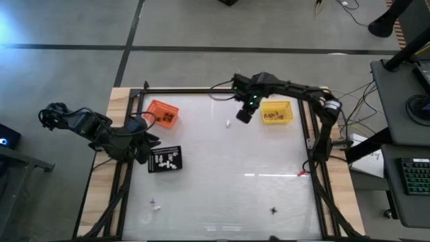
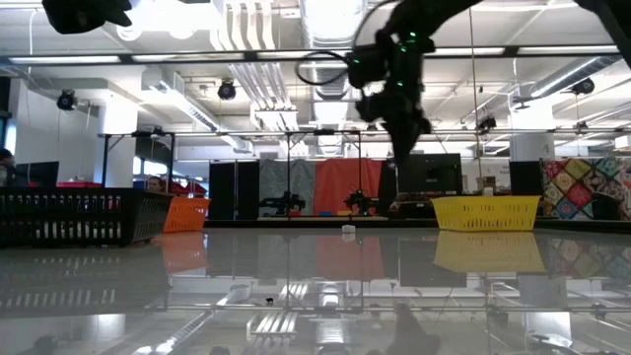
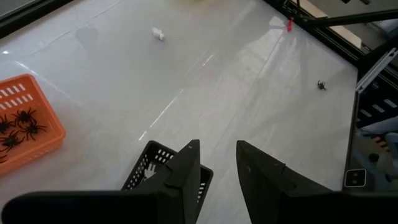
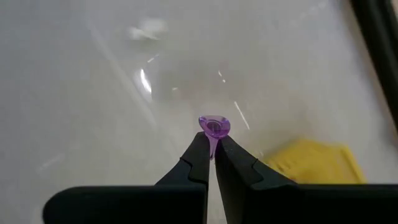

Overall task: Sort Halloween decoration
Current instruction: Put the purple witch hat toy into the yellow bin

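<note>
On the white table (image 1: 222,168), sorting is partly done. Black tray (image 1: 164,159), near the table's left edge: holds several white trinkets. Orange tray (image 1: 162,113), just beyond the black tray: holds black spiders (image 3: 18,124). Yellow tray (image 1: 277,112), well to the right of the black tray: holds orange-brown pieces. Left gripper (image 3: 217,168): beside the black tray, fingers apart, nothing between them. Right gripper (image 4: 211,151): raised near the yellow tray, tips pressed together on a purple trinket (image 4: 214,127), seen only in the right wrist view. Still loose, judging by the high view: white piece (image 1: 228,124) between orange and yellow trays; black piece (image 1: 273,210) and pale bits (image 1: 154,204) toward the near edge. Left wrist view alone resolves the spiders.
</note>
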